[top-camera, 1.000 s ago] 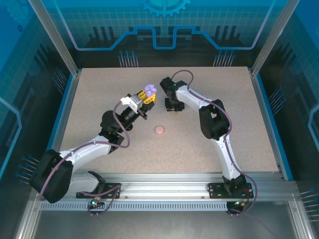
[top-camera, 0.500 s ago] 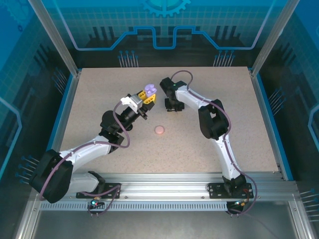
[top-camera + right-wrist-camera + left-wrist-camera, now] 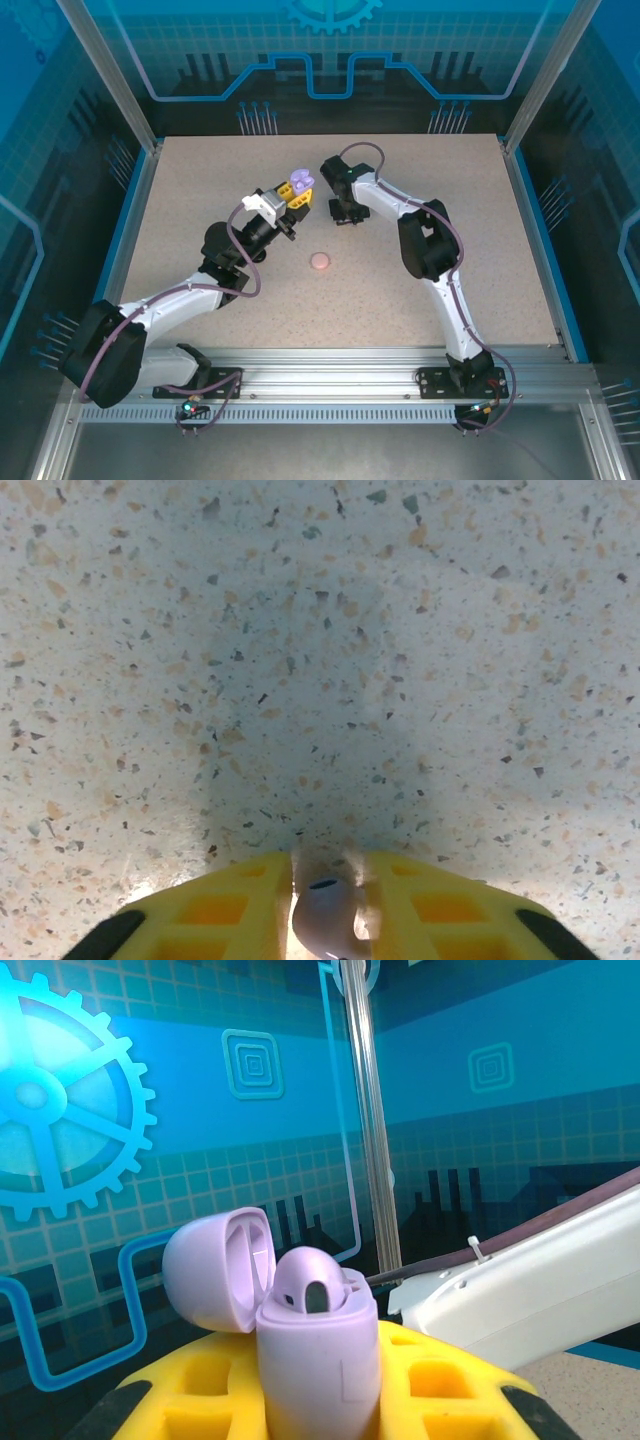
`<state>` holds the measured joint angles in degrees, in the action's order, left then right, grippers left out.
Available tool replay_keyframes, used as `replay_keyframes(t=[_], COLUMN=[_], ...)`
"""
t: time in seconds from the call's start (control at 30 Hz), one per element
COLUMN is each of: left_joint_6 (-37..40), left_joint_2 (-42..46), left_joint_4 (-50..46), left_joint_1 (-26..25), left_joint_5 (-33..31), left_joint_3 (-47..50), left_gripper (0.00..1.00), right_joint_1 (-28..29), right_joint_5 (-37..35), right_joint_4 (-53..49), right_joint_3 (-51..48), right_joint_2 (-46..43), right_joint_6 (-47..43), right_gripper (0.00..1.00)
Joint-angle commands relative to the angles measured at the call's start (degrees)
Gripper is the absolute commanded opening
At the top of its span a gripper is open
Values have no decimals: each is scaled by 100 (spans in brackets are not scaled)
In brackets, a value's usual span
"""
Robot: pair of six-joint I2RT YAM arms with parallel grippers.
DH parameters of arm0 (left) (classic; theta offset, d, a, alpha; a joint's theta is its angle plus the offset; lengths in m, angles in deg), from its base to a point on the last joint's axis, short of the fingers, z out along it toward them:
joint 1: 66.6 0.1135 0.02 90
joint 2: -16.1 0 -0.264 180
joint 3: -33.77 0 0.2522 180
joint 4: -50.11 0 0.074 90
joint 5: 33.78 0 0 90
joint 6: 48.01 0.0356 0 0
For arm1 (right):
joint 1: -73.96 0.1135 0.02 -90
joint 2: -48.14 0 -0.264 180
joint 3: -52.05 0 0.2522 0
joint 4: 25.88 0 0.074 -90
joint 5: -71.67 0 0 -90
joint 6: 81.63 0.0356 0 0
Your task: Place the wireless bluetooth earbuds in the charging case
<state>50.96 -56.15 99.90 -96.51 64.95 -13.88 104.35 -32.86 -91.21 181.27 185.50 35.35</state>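
Left wrist view, left tool [image 3: 320, 1385] clamped on open purple case [image 3: 318, 1345], right tool [image 3: 328, 878] pinching earbud [image 3: 322, 922].

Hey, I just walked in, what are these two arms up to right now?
The left gripper holds a purple case up off the table with its lid open, and a seated earbud seems to show inside. The right gripper pinches a pale earbud over the table, to the right of the case and not yet above it. A small pink case lies on the table nearer the bases.
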Motion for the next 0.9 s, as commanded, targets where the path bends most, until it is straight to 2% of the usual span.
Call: replay_keyframes(t=[0.0, 0.2, 0.47, 0.7, 0.87], left_joint_6=[-14, 17, 13, -25, -45], left_joint_2=[131, 176, 158, 156, 148], left_joint_4=[172, 90, 79, 45, 35], left_joint_1=[-6, -2, -2, -5, 3], left_joint_5=[-38, -39, -31, -14, -12], left_joint_3=[-82, -109, -118, -144, -148], left_gripper=[0, 0, 0, 0, 0], right_joint_1=[-42, -83, -18, -13, -16], right_joint_5=[-42, 297, 648, 484, 367], right_joint_4=[-36, 240, 556, 521, 303], right_joint_3=[-343, -730, -1207, -1125, -678], right_joint_2=[-10, -309, -766, -837, -568], right_joint_6=[-81, -463, -375, -327, -450], right_gripper=[35, 36, 34, 34, 34])
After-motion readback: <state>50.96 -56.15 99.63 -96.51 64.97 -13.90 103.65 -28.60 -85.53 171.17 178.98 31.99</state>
